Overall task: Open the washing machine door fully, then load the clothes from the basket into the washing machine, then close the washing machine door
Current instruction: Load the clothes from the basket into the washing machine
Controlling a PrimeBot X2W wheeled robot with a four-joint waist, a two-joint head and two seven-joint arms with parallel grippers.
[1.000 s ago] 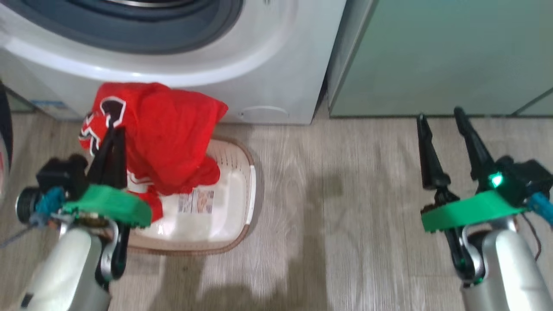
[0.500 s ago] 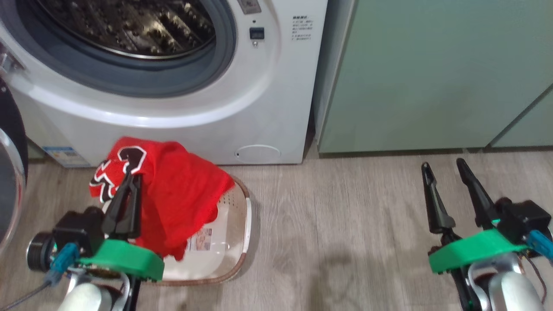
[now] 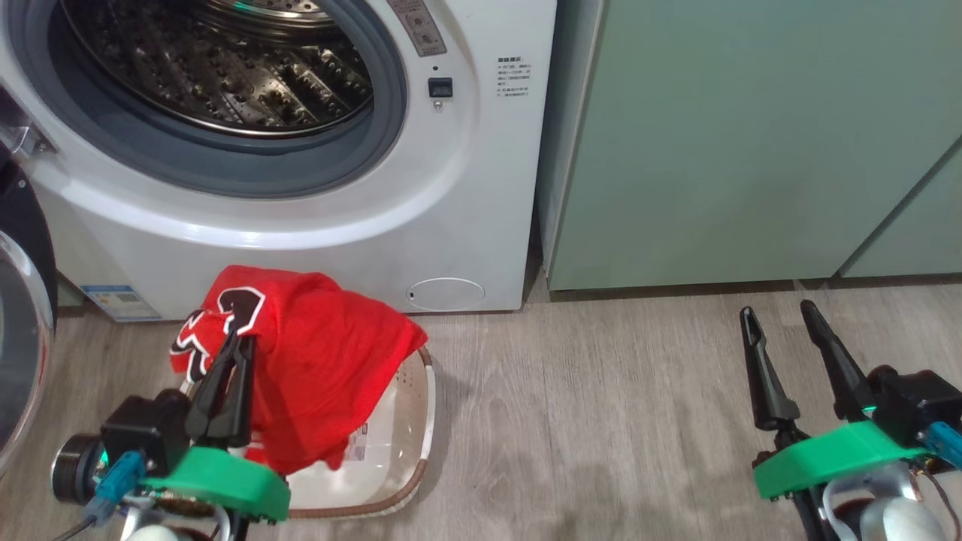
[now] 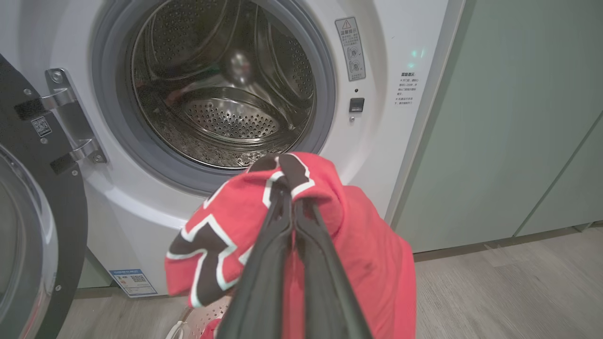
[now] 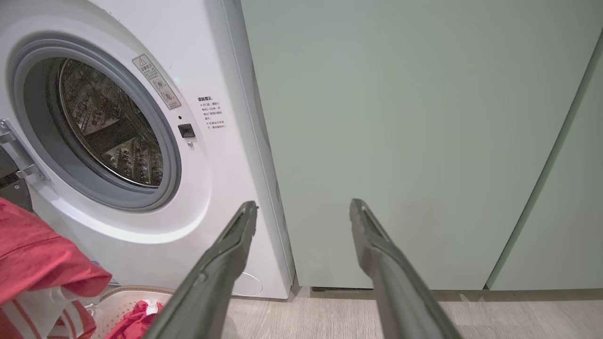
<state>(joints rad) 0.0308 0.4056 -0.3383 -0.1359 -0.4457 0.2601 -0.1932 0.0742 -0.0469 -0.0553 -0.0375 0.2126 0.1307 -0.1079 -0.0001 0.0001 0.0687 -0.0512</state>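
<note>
The white washing machine stands with its steel drum exposed. Its black-rimmed door is swung out at the far left, also seen in the left wrist view. My left gripper is shut on a red garment with a black-and-white print, held up over the cream basket. In the left wrist view the gripper pinches that garment in front of the drum opening. More red clothes lie in the basket. My right gripper is open and holds nothing, off to the right over the floor.
Pale green cabinets stand right of the washer, close ahead of my right gripper. A round filter cap and a blue sticker sit low on the washer front. Wood-look floor stretches between the basket and the right arm.
The head camera has tilted up, so the drum has come into view. My left gripper keeps its hold on the red garment. The right gripper stays open.
</note>
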